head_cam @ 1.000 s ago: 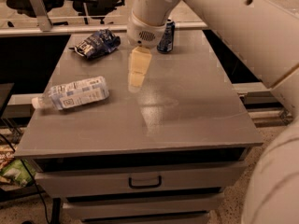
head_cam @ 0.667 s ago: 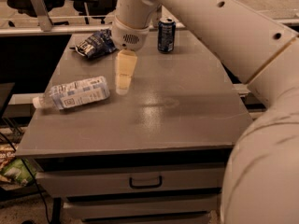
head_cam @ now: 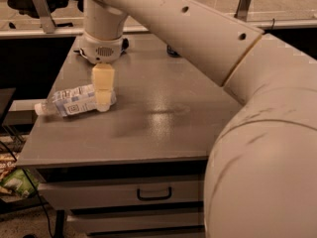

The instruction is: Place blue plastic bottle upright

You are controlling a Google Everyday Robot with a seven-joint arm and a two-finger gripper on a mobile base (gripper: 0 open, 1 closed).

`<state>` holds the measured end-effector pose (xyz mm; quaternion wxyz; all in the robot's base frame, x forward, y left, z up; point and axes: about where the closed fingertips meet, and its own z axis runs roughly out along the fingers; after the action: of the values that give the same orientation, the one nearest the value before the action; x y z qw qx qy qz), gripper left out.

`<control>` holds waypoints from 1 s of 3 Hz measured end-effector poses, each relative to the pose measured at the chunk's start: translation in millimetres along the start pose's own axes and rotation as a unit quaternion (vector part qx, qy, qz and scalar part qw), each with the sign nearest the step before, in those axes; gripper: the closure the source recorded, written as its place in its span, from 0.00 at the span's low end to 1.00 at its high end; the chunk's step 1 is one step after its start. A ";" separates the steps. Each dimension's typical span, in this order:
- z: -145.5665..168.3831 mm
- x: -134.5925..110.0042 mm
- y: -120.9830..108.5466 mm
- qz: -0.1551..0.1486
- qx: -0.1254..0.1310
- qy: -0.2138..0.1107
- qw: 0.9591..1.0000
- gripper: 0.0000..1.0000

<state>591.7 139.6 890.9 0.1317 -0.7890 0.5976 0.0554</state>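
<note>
The tool [head_cam: 103, 90] has swung over, the lying bottle [head_cam: 69, 102] now stretching left from under it; I cannot tell its opening, and a grasp seems next.

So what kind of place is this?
Likely an office or lab: a grey desk with drawers, a black office chair behind it, and the gripper at a clear blue-labelled plastic bottle lying on it.

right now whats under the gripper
The blue plastic bottle lies on its side on the left part of the table. The gripper is low over its right end and covers that end, so contact there cannot be seen.
</note>
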 end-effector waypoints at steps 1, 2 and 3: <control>23.7 -33.4 5.0 -0.039 -0.019 0.024 0.999 0.00; 36.3 -54.3 8.8 -0.063 -0.030 0.035 0.997 0.00; 49.8 -66.4 6.9 -0.081 -0.039 0.051 0.995 0.00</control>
<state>570.0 213.2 858.4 0.0743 -0.8410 0.5352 0.0270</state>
